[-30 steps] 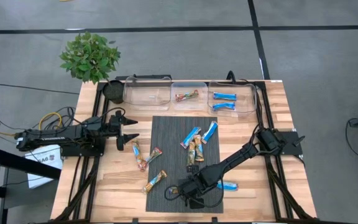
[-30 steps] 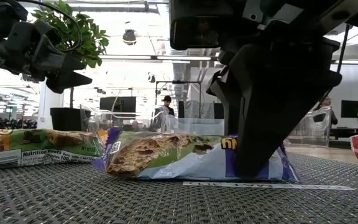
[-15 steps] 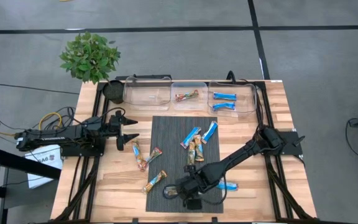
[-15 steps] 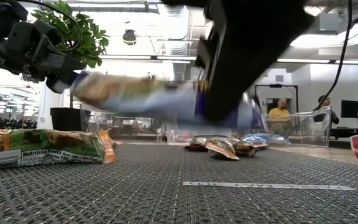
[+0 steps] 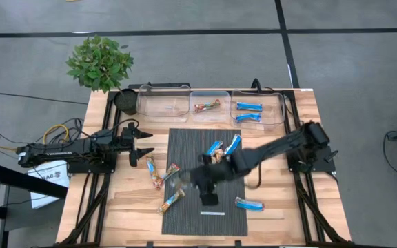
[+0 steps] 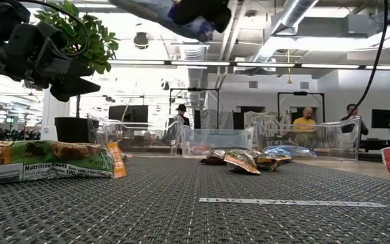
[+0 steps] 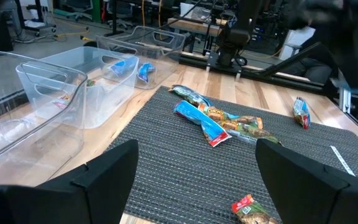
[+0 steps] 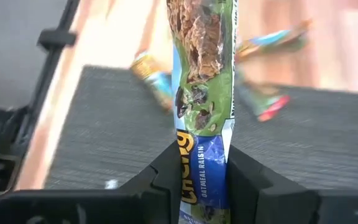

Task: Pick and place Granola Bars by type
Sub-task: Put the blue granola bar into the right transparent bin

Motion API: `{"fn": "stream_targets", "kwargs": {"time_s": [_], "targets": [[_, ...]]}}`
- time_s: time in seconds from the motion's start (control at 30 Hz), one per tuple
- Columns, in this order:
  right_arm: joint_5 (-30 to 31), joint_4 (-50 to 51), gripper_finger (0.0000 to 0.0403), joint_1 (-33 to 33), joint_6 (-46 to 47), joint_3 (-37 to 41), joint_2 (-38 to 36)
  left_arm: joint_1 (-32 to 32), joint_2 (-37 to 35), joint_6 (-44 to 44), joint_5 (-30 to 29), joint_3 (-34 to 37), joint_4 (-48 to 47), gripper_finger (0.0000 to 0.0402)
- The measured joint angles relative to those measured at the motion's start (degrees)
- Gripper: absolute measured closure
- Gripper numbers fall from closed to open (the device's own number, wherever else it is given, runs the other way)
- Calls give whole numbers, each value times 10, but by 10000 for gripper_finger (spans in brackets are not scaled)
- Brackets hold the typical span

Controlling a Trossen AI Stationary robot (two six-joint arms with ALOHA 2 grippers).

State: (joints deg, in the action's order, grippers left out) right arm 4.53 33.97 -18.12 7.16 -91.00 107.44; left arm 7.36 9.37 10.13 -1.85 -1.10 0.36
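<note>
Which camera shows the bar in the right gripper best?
The right wrist view: the oatmeal raisin bar fills it, clamped in the right gripper. The high view shows only a blur of it, the low view just its end at the top edge.

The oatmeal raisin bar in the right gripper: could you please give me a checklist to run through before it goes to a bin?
1. Grip: right gripper shut on the oatmeal raisin bar: ok.
2. Bar lifted off the mat: ok.
3. Left gripper open, parked off the mat at the table's left side: ok.
4. Matching bin: middle bin holds a multicoloured bar, right bin blue bars; whether either matches: cannot tell.
5. Left bin free of bars: ok.
</note>
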Motion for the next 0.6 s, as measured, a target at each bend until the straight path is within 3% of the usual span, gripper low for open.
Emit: {"fn": "stream_targets", "kwargs": {"time_s": [0.37, 0.6], "targets": [[1, 2, 321, 134, -106, 0, -64, 0, 0, 0, 0, 0, 0, 84], [1, 3, 321, 177, -152, 0, -66, 0, 0, 0, 0, 0, 0, 84]]}}
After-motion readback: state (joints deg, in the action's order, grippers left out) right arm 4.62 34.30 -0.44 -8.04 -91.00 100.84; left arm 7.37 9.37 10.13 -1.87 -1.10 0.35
